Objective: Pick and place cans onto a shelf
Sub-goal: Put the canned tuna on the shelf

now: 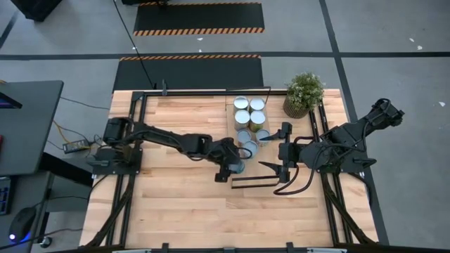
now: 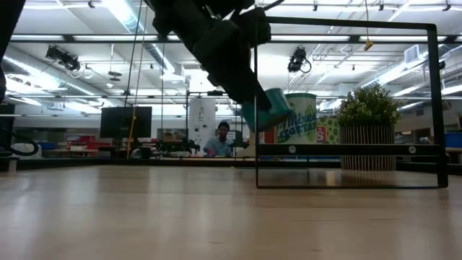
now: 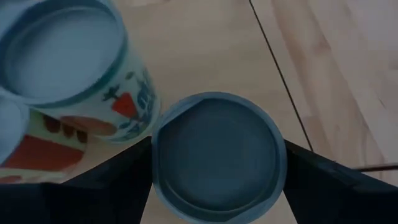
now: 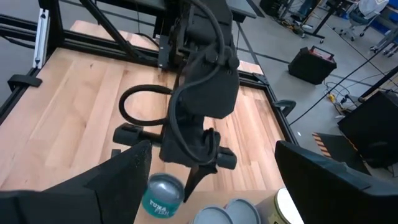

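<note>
My left gripper (image 1: 235, 167) is shut on a can (image 1: 239, 166) with a teal label, at the near end of the shelf. In the low view the can (image 2: 271, 110) is above the shelf board (image 2: 361, 149), at the left upright of its black wire frame (image 2: 346, 27). Several more cans (image 1: 249, 118) stand upright on the light-wood shelf (image 1: 249, 93). One with a carrot label (image 3: 68, 56) shows right beside the held can (image 3: 217, 155). My right gripper (image 1: 266, 152) is open and empty, just right of the shelf, facing the left gripper (image 4: 186, 146). My left gripper pinches the can's round side wall (image 3: 163, 168) between its two fingers (image 3: 118, 180), one on each opposite side. The fingers come from above, pointing down. The can is lifted clear of table and shelf and hangs tilted below the fingers (image 2: 253, 108).
A potted green plant (image 1: 304, 93) stands at the table's far right, behind the shelf frame in the low view (image 2: 368, 130). The bare wooden tabletop (image 1: 176, 204) stretches to the left and near sides. A person sits in the room beyond (image 2: 222, 141).
</note>
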Robot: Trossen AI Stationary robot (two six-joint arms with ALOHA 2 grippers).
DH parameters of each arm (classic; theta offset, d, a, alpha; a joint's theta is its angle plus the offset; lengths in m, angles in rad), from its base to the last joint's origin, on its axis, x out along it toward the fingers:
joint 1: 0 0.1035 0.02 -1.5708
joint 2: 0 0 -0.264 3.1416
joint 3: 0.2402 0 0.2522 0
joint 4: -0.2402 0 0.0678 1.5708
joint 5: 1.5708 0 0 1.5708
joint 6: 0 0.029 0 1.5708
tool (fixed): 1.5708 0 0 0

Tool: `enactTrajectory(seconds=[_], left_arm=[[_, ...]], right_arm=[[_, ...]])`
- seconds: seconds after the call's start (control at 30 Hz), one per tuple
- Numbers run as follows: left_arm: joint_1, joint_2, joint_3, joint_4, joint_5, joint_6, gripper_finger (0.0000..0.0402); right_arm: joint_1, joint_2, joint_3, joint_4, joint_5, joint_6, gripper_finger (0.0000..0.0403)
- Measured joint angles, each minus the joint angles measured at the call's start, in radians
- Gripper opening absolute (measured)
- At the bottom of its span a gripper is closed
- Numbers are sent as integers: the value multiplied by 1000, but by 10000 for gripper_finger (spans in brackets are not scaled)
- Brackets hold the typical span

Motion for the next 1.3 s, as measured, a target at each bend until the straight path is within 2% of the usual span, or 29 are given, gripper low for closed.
enactTrajectory(seconds=[0.43, 0.8, 0.87, 1.03, 1.3], left_arm=[[-10, 71, 0, 72, 1, 24, 317], [-14, 75, 0, 75, -3, 19, 319], [-16, 75, 0, 72, -3, 6, 332], [-24, 76, 10, 71, -5, -8, 393], [-55, 68, 11, 86, -66, 82, 386]], right_arm=[[0, 0, 0, 16, -4, -7, 350], [0, 0, 0, 15, -10, -13, 350], [0, 0, 0, 16, -10, -13, 350], [0, 0, 0, 17, -10, -14, 350], [0, 0, 0, 19, -10, -14, 350]])
